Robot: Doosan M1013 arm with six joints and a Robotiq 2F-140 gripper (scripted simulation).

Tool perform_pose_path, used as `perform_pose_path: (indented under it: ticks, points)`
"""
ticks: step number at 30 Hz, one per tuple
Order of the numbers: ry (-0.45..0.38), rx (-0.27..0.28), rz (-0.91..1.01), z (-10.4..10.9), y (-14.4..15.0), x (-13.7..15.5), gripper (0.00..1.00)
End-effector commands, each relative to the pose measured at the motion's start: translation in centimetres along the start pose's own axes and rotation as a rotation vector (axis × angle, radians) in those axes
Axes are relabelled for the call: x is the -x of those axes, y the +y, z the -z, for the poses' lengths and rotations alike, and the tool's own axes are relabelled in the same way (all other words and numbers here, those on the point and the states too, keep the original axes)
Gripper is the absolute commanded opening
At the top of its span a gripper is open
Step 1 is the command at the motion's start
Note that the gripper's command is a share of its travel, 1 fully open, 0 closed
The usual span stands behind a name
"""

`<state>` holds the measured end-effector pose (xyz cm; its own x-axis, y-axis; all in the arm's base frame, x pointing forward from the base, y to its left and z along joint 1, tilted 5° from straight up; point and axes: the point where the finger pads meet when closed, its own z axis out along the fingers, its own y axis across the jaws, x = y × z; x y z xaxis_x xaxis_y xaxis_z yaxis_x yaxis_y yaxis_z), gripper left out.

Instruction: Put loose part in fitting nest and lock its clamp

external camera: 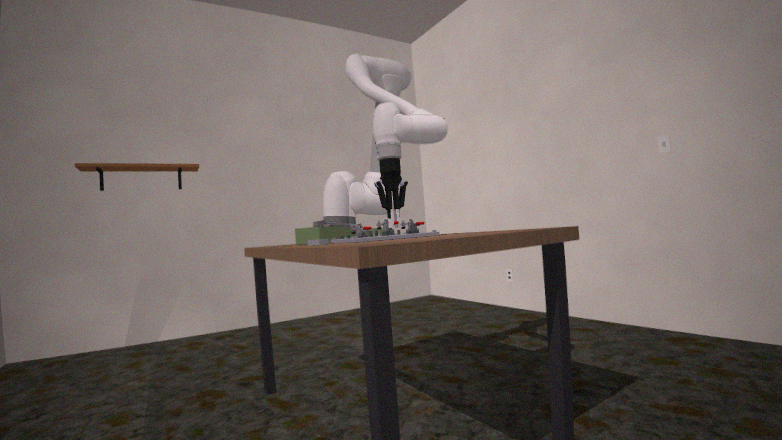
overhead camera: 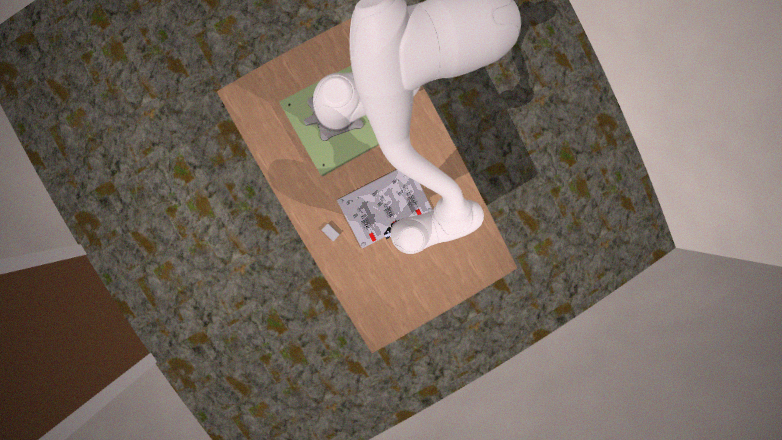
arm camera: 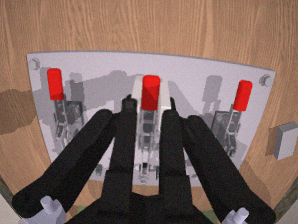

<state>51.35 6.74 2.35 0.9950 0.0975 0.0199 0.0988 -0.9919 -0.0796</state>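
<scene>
The grey fixture plate [overhead camera: 355, 205] [external camera: 382, 236] [arm camera: 100, 65] lies on the wooden table [overhead camera: 382, 295] [external camera: 464, 240]. It carries three clamps with red handles: a left one [arm camera: 55, 83], a middle one [arm camera: 150, 92] and a right one [arm camera: 243, 95]. All three handles lie low. My gripper [arm camera: 150, 87] [external camera: 394, 212] points straight down just above the middle handle. Its fingers are partly open and hold nothing, and the handle tip shows between the fingertips. The loose part [overhead camera: 330, 231] [arm camera: 284, 141], a small grey block, lies on the table beside the plate, apart from the gripper.
The arm's base stands on a green plate [overhead camera: 333, 147] [external camera: 306, 235] behind the fixture. The arm's white wrist [overhead camera: 421, 232] hides part of the fixture from above. A wall shelf [external camera: 136, 166] hangs far off to the left.
</scene>
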Motion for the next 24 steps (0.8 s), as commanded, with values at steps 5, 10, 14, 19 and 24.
perform_pose_path:
  ticks: [5,10,14,19,24]
  points:
    - [-0.004,-0.003,0.005,0.7,-0.3,0.6,0.10]
    - [-0.004,-0.003,0.005,1.0,-0.3,0.8,0.10]
    - [-0.004,-0.003,0.005,1.2,-0.3,1.0,0.10]
    - [-0.004,-0.003,0.005,1.6,-0.3,1.4,0.10]
    - [-0.004,-0.003,0.005,1.9,-0.3,1.9,0.10]
